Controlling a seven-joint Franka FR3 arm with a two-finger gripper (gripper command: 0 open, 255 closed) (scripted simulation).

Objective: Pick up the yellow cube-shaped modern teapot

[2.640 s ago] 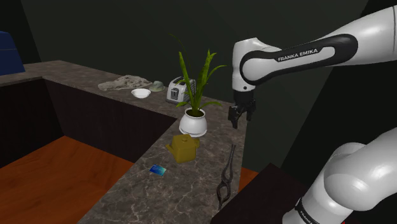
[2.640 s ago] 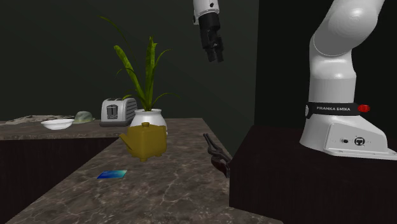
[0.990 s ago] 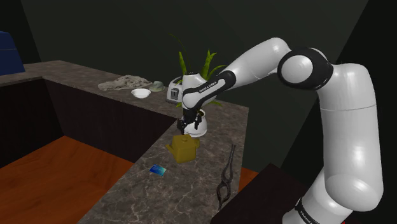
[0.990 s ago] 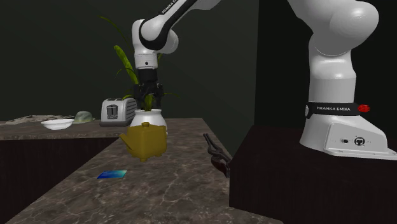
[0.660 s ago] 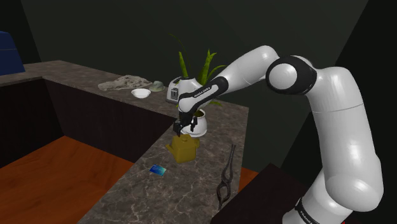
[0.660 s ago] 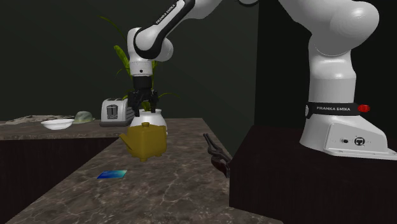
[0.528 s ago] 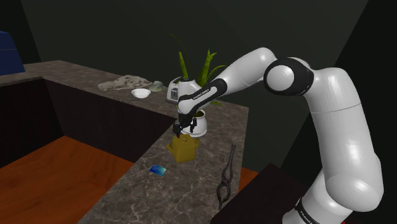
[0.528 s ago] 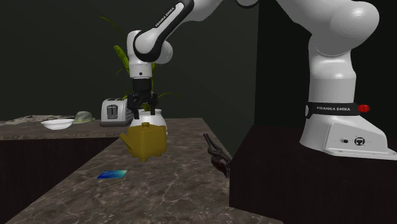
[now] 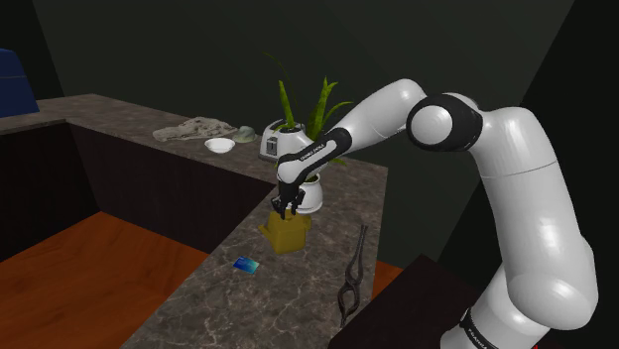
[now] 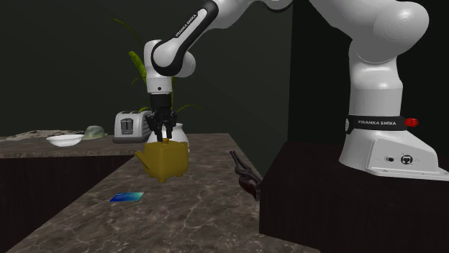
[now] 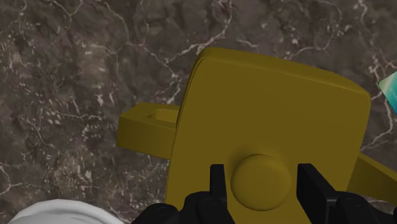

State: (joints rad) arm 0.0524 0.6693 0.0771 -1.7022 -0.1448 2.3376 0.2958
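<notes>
Yellow teapot [image 9: 285,233] sits on the dark veined tabletop [image 9: 288,297], close to its inner edge and just beside the white plant pot [image 10: 180,134]. The claw [image 11: 261,168] hangs right over the lid, fingers parted either side of the round knob [image 11: 262,186], gripping nothing.

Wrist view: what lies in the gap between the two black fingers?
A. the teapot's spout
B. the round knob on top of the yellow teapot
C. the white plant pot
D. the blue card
B: the round knob on top of the yellow teapot sits between the black fingers, which stand apart on either side of it.
</notes>
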